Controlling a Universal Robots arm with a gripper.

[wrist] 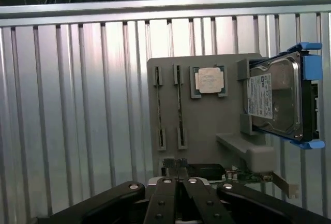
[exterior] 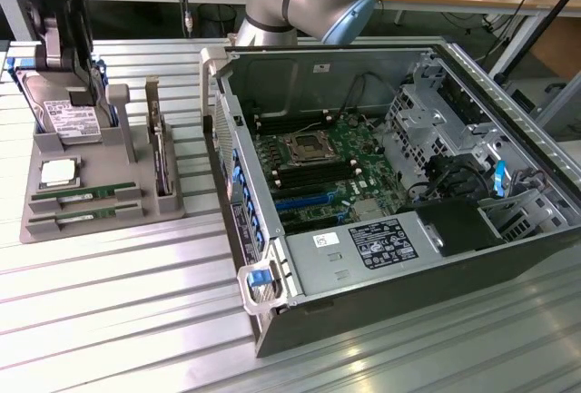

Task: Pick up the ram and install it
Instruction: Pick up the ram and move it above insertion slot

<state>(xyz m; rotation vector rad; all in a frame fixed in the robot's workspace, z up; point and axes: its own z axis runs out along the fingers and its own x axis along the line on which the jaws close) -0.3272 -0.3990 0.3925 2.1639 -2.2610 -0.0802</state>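
The pincer (wrist: 178,176) hung over the grey holder (wrist: 207,131) with its fingers pressed fully together and nothing between them. Ahead of its tips and clear of them, a twin stick (wrist: 159,110) and the ram (wrist: 179,107) sat edge-up in two parallel slots, just beside each other. The ram was roughly in line with the closed tips. Further across from the pincer lay a processor chip (wrist: 208,80) in its recess, then the hard drive (wrist: 276,97) standing upright in blue rails. Close under the fingers showed the green edge of an expansion card (wrist: 248,176). The open computer case (exterior: 508,112) stood well apart from the pincer, toward the exterior view's right, its motherboard (exterior: 336,162) showing the memory slots (exterior: 304,175).

The likeliest trouble looked to be the closed fingers: brought down as they were, they would strike the ram's top edge instead of straddling it. Because the two sticks sat so near each other, a finger could also land in the wrong gap, catching the twin or wedging between them. A thin board held off-centre might tilt in the grip and bind in its slot on lifting. The upright drive and the card both stood close enough to be clipped. At the case, a tilted stick would probably miss its slot or foul a latch
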